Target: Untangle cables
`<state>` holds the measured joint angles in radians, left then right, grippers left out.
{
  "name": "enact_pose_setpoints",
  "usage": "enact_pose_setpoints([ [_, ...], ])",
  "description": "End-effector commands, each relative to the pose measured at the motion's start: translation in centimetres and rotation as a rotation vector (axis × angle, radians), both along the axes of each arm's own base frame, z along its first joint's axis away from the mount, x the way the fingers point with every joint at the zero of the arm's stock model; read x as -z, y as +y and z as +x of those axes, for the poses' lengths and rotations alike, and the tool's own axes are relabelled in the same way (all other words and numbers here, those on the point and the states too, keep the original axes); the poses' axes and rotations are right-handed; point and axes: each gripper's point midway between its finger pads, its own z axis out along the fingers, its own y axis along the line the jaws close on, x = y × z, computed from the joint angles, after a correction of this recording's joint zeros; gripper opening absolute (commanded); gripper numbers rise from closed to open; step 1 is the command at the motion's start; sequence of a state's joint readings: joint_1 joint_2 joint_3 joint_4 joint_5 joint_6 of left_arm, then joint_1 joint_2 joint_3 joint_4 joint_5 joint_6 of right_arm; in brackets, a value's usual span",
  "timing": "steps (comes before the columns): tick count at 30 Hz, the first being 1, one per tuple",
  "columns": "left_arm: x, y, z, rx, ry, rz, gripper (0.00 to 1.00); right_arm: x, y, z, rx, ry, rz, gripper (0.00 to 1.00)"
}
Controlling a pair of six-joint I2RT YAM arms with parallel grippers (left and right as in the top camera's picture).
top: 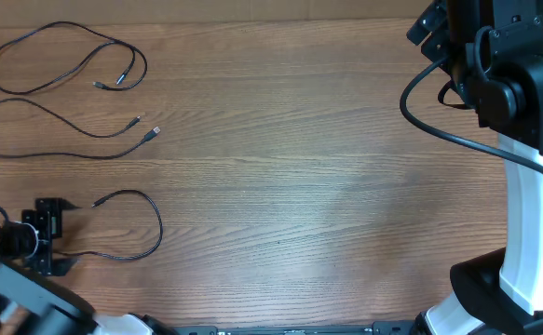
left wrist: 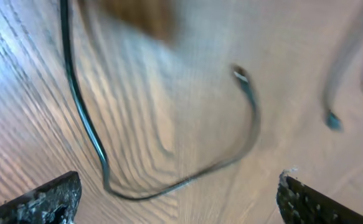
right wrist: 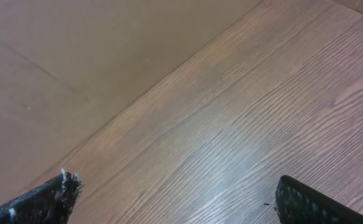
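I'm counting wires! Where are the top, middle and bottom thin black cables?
Top thin black cable (top: pixel 99 85): overhead view, its silver plug tip.
Middle thin black cable (top: pixel 156 131): overhead view, its silver plug tip.
Bottom thin black cable (top: pixel 160 229): overhead view, right bend of its loop.

A: Any lettering on the table (top: pixel 299 186)?
B: None, only wood grain.
A: And the right arm (top: pixel 522 84), at the far right?
B: Black and white housing, with nothing legible on it.
A: The cables (top: pixel 160 228) on the left?
B: Their plug tips are too small to show any marking.
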<state>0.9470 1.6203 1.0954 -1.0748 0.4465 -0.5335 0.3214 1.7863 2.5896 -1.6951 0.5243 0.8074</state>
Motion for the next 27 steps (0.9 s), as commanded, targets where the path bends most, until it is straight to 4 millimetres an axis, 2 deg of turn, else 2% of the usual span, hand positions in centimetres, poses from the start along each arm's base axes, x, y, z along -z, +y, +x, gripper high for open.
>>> enact_pose_setpoints([
  [1, -5.2, -1.7, 2.2, 0.159, -0.163, 0.149, 1.00, 0.0, -0.3, 0.0, 0.004, 0.001, -0.017, 1.00],
  [5, -9.3, -6.4, 4.2, 0.369, -0.298, 0.274, 0.99, 0.0, -0.3, 0.0, 0.004, 0.001, -0.016, 1.00],
  [8, -11.9, -11.2, 5.0, 0.576, -0.405, 0.350, 1.00, 0.0, -0.3, 0.0, 0.004, 0.001, -0.017, 1.00],
  [11, -14.4, -17.7, 4.7, 0.816, -0.525, 0.408, 1.00, 0.0, -0.3, 0.0, 0.004, 0.001, -0.016, 1.00],
  [14, -15.6, -21.3, 3.6, 0.958, -0.587, 0.456, 1.00, 0.0, -0.3, 0.0, 0.004, 0.001, -0.016, 1.00],
  [16, -16.1, -22.4, 2.9, 1.013, -0.605, 0.514, 1.00, 0.0, -0.3, 0.0, 0.004, 0.001, -0.017, 1.00],
  [19, -17.6, -22.7, 1.6, 0.999, -0.637, 0.609, 1.00, 0.1, 0.0, 0.0, -0.006, 0.005, -0.006, 1.00],
  [23, -19.5, -22.6, 0.3, 0.962, -0.711, 0.652, 0.99, 0.8, 2.1, -0.1, -0.092, 0.034, 0.083, 1.00],
  [27, -20.3, -22.4, -0.5, 0.949, -0.745, 0.677, 1.00, 0.9, 3.6, -0.4, -0.179, 0.055, 0.134, 1.00],
])
